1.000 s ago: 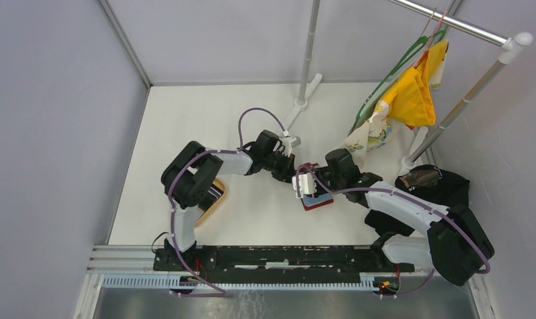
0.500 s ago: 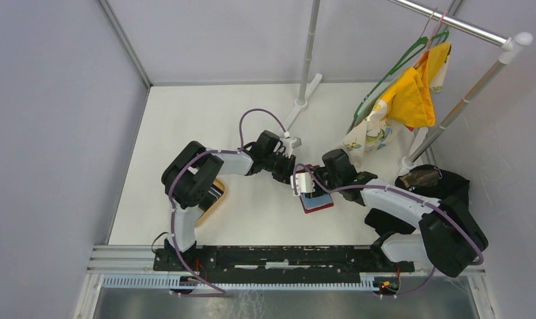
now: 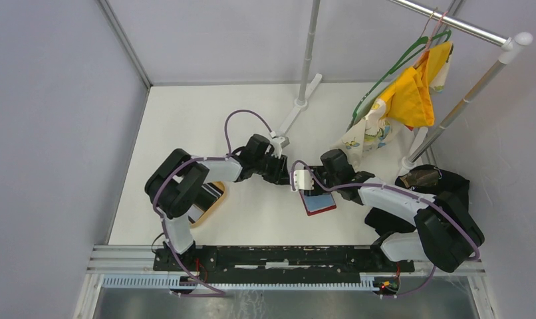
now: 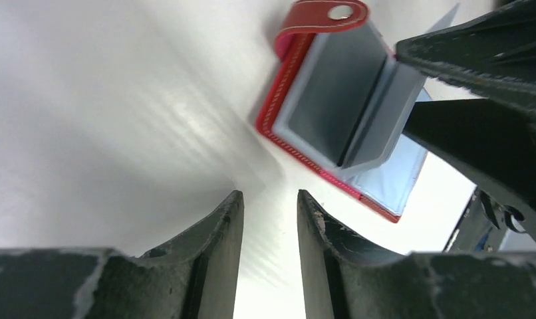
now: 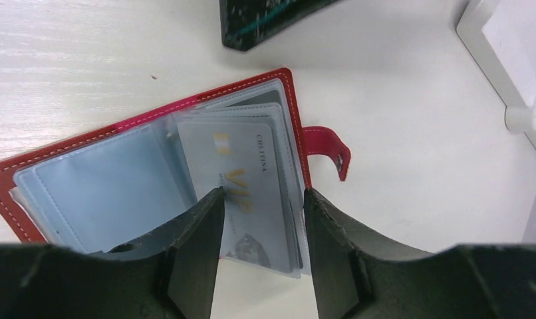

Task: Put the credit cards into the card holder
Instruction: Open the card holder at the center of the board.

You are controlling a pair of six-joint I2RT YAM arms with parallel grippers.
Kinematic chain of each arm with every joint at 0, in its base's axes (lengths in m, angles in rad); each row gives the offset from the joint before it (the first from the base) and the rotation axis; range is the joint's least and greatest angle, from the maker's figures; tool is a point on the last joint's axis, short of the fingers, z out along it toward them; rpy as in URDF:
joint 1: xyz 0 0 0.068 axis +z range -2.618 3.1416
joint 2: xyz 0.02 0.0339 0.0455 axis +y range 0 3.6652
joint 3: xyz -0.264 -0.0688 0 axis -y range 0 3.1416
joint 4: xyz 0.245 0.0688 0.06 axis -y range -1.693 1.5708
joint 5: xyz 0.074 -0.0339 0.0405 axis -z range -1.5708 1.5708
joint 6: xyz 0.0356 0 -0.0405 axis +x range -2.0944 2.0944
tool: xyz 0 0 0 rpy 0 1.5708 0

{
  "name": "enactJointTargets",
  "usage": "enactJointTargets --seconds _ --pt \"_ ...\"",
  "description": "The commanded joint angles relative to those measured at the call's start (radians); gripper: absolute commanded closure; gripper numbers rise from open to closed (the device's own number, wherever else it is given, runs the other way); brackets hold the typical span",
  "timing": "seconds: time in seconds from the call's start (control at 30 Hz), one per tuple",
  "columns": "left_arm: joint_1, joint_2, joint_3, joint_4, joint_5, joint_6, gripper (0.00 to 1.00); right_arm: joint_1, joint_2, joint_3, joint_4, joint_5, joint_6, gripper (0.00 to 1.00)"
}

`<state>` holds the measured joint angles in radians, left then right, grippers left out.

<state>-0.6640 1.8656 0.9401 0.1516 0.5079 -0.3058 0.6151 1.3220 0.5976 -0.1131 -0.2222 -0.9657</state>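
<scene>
The red card holder [image 3: 318,201] lies open on the white table between my two grippers. In the right wrist view its clear grey-blue pockets show, and a pale grey credit card [image 5: 242,179] marked VIP sits in the right-hand pocket beside the red snap tab [image 5: 328,149]. My right gripper [image 5: 262,196] hovers open over that card's lower end; whether it touches, I cannot tell. My left gripper [image 4: 268,199] is open and empty, just left of the card holder [image 4: 332,113]. A dark card [image 3: 212,193] lies on the oval tray.
The oval tan wooden tray [image 3: 205,216] sits by the left arm's elbow. A clothes rack foot [image 3: 298,103] stands behind the grippers. Yellow and patterned cloths [image 3: 411,93] hang on the rack at right, above a black bundle [image 3: 431,183].
My left gripper has opened and pulled back slightly to the left, away from the card holder; its elbow swung left but still partly covers the tray. The right gripper opened a little and edged downward.
</scene>
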Motion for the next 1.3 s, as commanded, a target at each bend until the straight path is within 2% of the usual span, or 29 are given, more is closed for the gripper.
enactJointTargets --seconds 0.0,0.27,0.37,0.43,0.53,0.63,0.73,0.9,1.1,1.17,1.27 --pt "0.017 -0.092 -0.065 -0.019 -0.170 -0.049 0.57 0.001 0.001 0.012 0.061 0.061 0.053 0.46" --pt "0.018 -0.308 -0.226 0.133 -0.177 -0.102 0.61 -0.030 -0.035 0.008 0.083 0.022 0.105 0.42" --pt "0.017 -0.407 -0.293 0.185 -0.184 -0.120 0.61 -0.051 -0.058 0.014 0.051 -0.043 0.077 0.42" --pt "0.016 -0.477 -0.322 0.195 -0.199 -0.121 0.62 -0.062 -0.080 0.039 -0.062 -0.146 -0.022 0.43" --pt "0.018 -0.587 -0.353 0.188 -0.231 -0.116 0.61 -0.076 -0.122 0.073 -0.274 -0.281 -0.256 0.46" --pt "0.017 -0.679 -0.370 0.162 -0.266 -0.112 0.58 -0.102 -0.144 0.076 -0.407 -0.305 -0.435 0.48" --pt "0.019 -0.731 -0.374 0.130 -0.297 -0.123 0.52 -0.131 -0.111 0.077 -0.487 -0.254 -0.576 0.68" --pt "0.025 -0.748 -0.376 0.073 -0.345 -0.169 0.30 -0.138 -0.020 0.091 -0.481 -0.103 -0.526 0.88" --pt "0.038 -0.811 -0.402 0.033 -0.401 -0.210 0.10 -0.141 0.060 0.108 -0.482 0.001 -0.470 0.94" --pt "0.043 -0.837 -0.406 0.007 -0.422 -0.214 0.06 -0.145 0.064 0.108 -0.490 0.003 -0.470 0.94" --pt "0.043 -0.872 -0.406 -0.033 -0.440 -0.208 0.05 -0.154 0.071 0.113 -0.508 0.006 -0.472 0.94"
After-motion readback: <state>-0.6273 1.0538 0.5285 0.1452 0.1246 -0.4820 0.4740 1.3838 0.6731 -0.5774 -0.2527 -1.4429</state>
